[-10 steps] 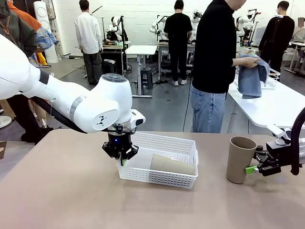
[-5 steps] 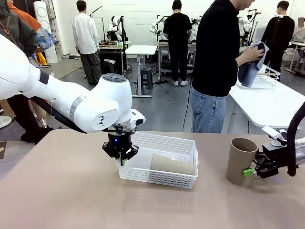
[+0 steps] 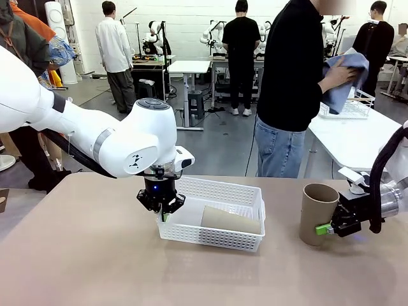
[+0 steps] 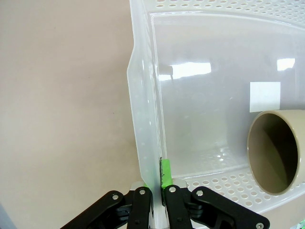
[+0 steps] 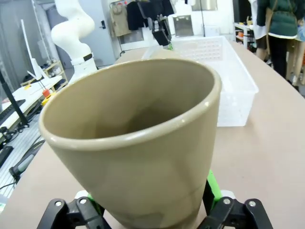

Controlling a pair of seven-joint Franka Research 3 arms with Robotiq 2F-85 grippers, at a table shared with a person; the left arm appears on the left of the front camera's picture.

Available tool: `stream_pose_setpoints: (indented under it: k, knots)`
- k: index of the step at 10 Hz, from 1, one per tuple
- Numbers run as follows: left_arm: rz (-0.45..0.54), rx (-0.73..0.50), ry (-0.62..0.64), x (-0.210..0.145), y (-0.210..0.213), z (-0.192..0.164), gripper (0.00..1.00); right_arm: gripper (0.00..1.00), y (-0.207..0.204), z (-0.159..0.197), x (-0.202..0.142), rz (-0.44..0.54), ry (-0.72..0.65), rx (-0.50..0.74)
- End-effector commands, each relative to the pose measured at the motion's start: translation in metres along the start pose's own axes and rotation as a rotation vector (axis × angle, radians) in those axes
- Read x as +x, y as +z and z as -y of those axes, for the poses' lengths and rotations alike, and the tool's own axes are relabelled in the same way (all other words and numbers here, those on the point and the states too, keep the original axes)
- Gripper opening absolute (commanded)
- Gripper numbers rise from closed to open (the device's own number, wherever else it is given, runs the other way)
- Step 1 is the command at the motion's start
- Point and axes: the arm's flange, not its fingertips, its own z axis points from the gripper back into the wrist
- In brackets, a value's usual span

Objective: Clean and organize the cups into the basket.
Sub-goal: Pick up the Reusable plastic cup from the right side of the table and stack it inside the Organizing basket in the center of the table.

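Stretching across the front view is the big tan tabletop (image 3: 83,255). A person (image 3: 290,83) stands past its far edge, at about 1 o'clock, and holds a blue cloth (image 3: 344,80) up in both hands.

Next comes the white basket (image 3: 210,237), which sits near the middle of the tabletop. One cup, the lying cup (image 3: 231,221), rests on its side inside the basket, in the 4 o'clock part. Its open mouth faces 9 o'clock. In the left wrist view the lying cup (image 4: 271,152) shows its round mouth over the basket (image 4: 143,119) floor.

The standing cup (image 3: 317,213) is on the tabletop at 3 o'clock from the basket, well apart from it, mouth up.

The left hand (image 3: 162,207) points down at the basket's 9 o'clock side. In the left wrist view the left hand (image 4: 156,181) is pinched tight on that thin side wall, one finger inside and one outside.

The right hand (image 3: 328,227) comes in from 3 o'clock. It is squeezed on the bottom part of the standing cup (image 5: 143,157), and the right wrist view shows the right hand (image 5: 152,198) with a green pad on each side.
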Motion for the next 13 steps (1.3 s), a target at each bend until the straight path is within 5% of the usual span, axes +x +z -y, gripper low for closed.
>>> stream_pose_setpoints:
  k: [1, 2, 3, 4, 5, 9, 13]
  knots:
    - [0.011, 0.013, -0.006, 0.0, 0.001, 0.001, 0.0, 0.49, 0.0, 0.002, -0.001, -0.02, 0.023, 0.042]
    - [0.011, 0.013, -0.006, 0.0, 0.001, 0.001, 0.0, 0.03, 0.002, 0.0, 0.001, -0.025, 0.021, 0.045]
    - [0.011, 0.013, -0.006, 0.0, 0.001, 0.001, 0.0, 0.0, 0.003, -0.002, 0.003, -0.026, 0.022, 0.045]
    - [0.011, 0.013, -0.006, 0.0, 0.001, 0.001, 0.0, 0.24, 0.003, -0.006, 0.006, -0.031, 0.028, 0.046]
    - [0.011, 0.013, -0.006, 0.0, 0.001, 0.001, 0.0, 0.0, 0.003, -0.01, 0.011, -0.025, 0.032, 0.045]
    - [0.011, 0.013, -0.006, 0.0, 0.001, 0.001, 0.0, 0.0, 0.005, -0.083, 0.084, 0.159, -0.019, -0.06]
    - [0.011, 0.013, -0.006, 0.0, 0.001, 0.001, 0.0, 0.0, 0.007, -0.137, 0.163, 0.113, -0.045, -0.185]
